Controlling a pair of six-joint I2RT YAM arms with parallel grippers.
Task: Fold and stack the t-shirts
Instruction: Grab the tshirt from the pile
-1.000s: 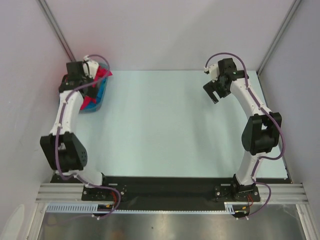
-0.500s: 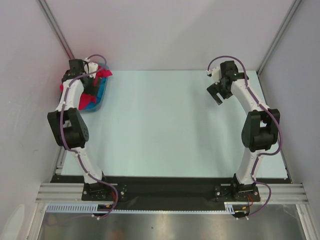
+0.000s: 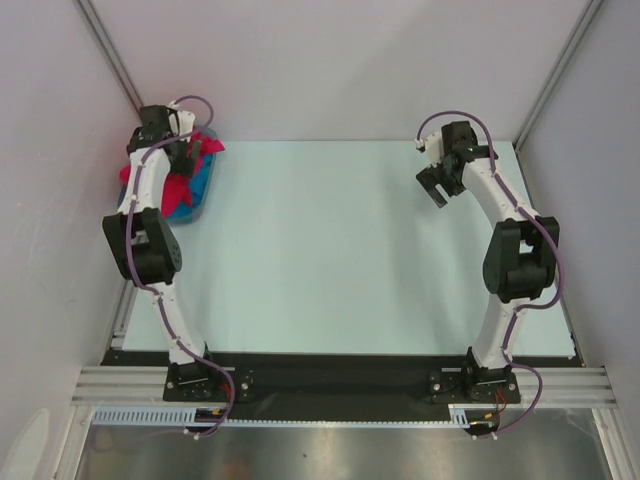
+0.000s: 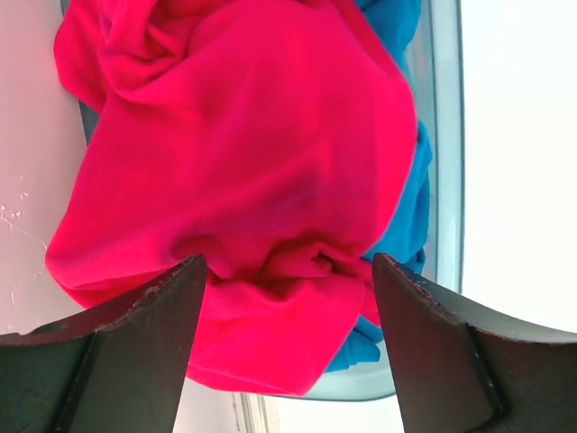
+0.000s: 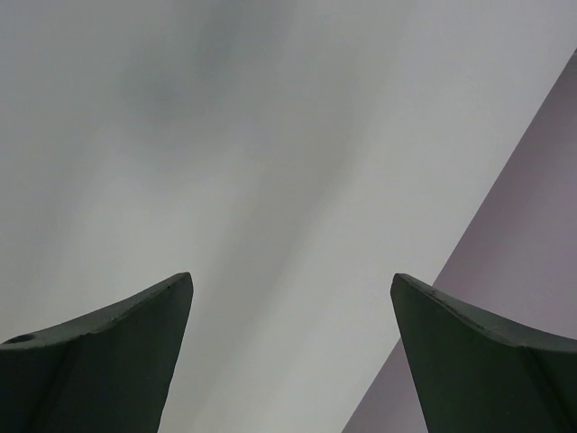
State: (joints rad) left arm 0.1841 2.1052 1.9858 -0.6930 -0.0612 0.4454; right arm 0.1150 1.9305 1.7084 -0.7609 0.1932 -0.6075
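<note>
A crimson-red t-shirt (image 4: 243,162) lies bunched on top of a turquoise-blue t-shirt (image 4: 410,216) inside a grey-teal tub (image 4: 444,180) at the table's far left. From above, the red t-shirt (image 3: 182,192) spills over the tub (image 3: 203,192). My left gripper (image 3: 183,163) hangs over the tub, pointing down. Its jaws (image 4: 287,263) are open, one on either side of a fold of the red cloth, not pinching it. My right gripper (image 3: 437,188) is open and holds nothing at the far right, its jaws (image 5: 291,278) facing the bare table top.
The tub stands against the left wall (image 3: 60,150) near the back corner. The pale table top (image 3: 330,250) spreads between the arms. A metal frame post (image 3: 115,60) rises behind the tub.
My left arm has reached further over the tub and its jaws have narrowed a little round the red cloth. The right gripper sank slightly and moved a little sideways.
</note>
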